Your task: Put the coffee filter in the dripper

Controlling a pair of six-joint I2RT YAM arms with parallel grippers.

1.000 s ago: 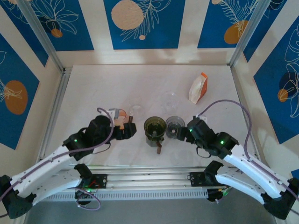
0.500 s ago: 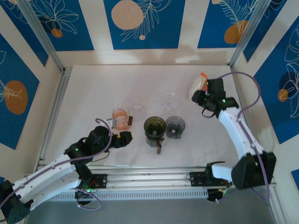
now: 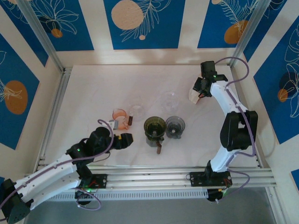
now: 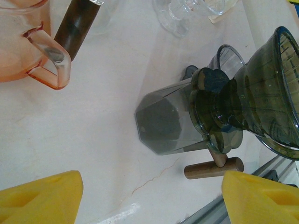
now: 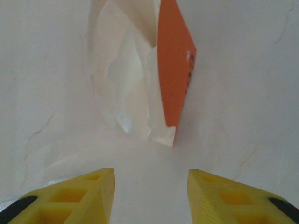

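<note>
White links (image 3: 46, 172), blk joints (image 3: 238, 130), purple cables (image 3: 232, 59), green LEDs (image 3: 78, 150), yellow pincer fingers (image 5: 74, 196).

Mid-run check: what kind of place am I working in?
Probably a staged lab test cell, not a kitchen: printed blue panels and aluminium posts fence the table, with a dripper and filter pack laid out.

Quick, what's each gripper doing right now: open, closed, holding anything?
Left gripper: open, holding nothing.
Right gripper: open, holding nothing, pointed at the white paper filter pack with orange card, not touching it.
</note>
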